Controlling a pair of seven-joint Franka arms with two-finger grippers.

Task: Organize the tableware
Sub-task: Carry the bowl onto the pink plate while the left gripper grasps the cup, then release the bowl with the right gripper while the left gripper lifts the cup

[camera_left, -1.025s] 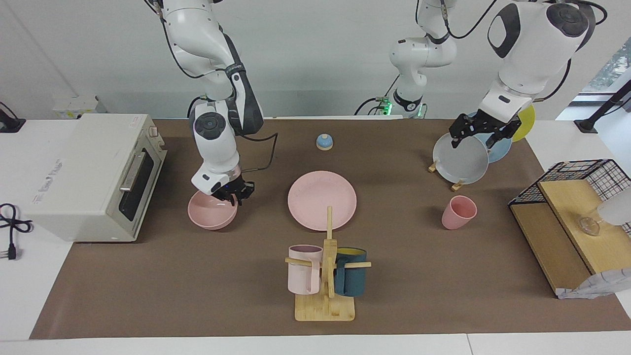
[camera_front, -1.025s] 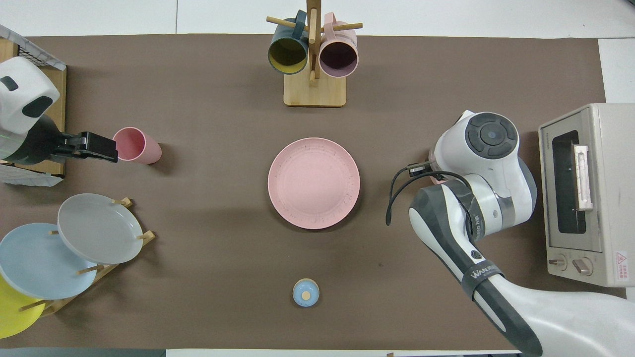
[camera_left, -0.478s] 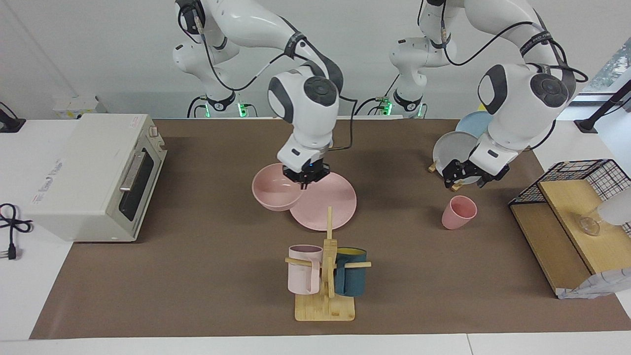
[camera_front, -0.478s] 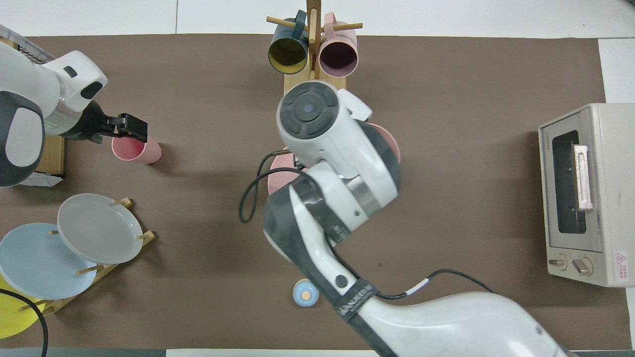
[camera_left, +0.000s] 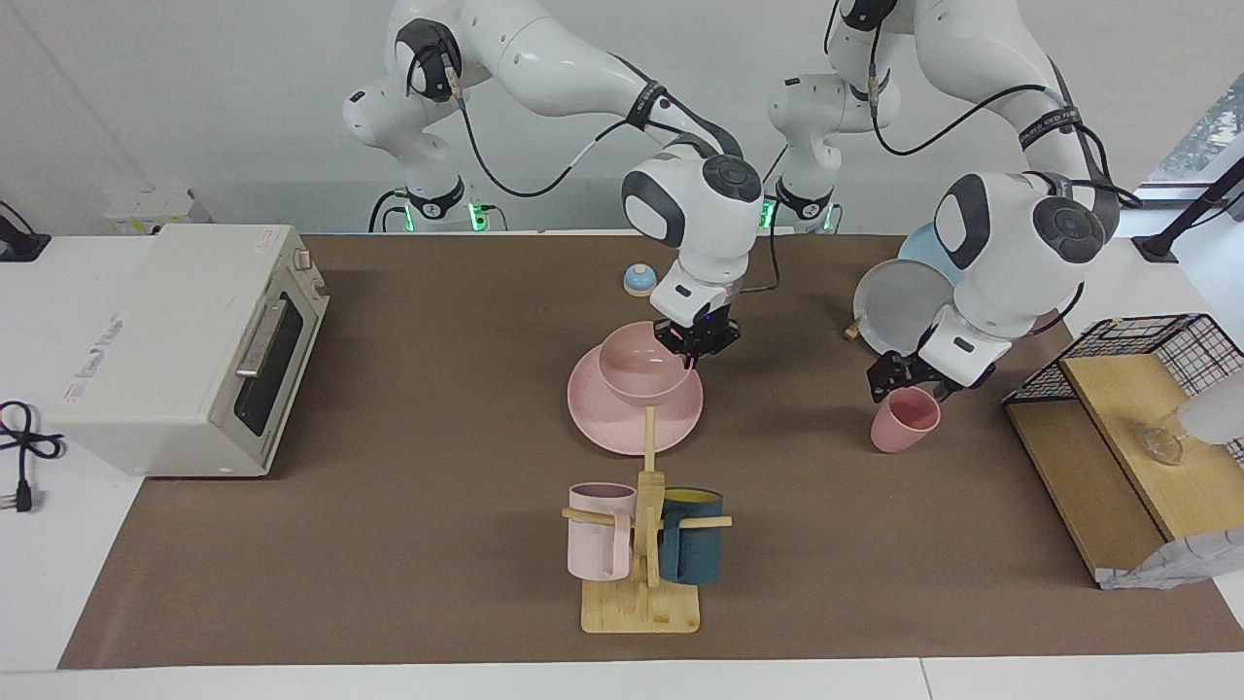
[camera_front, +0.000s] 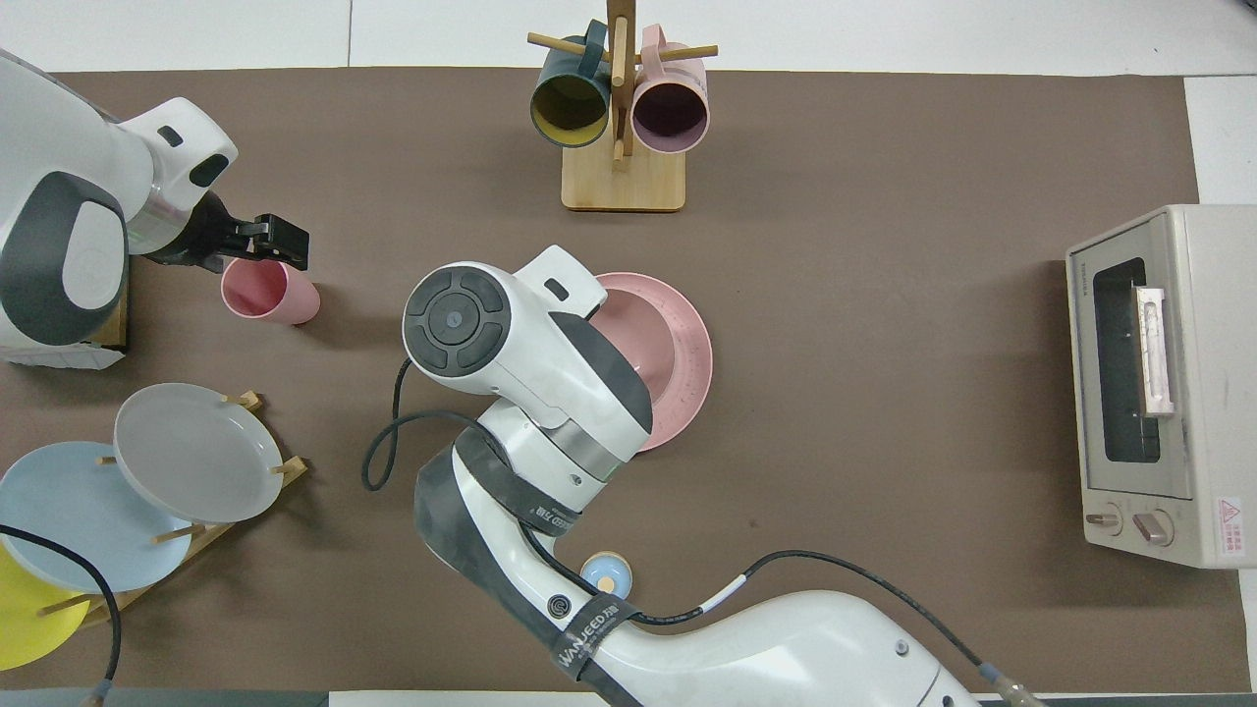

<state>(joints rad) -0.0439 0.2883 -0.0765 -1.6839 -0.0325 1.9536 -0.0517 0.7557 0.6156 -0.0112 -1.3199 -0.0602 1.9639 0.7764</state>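
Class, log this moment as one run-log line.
right gripper: shut on pink bowl, over pink plate | left gripper: over pink cup

One matte pink flat round plate [camera_left: 622, 428], one matte pink rounded bowl [camera_left: 641, 367], one small pink tapered cup [camera_left: 904, 420]. Two handled mugs: pale pink [camera_left: 599, 531], dark blue [camera_left: 692, 546]. Three racked plates: grey [camera_front: 196, 452], light blue [camera_front: 69, 515], yellow [camera_front: 25, 617]. One beige toaster oven [camera_left: 185, 340].

High facing camera and steep overhead camera, both on one table [camera_left: 389, 544].
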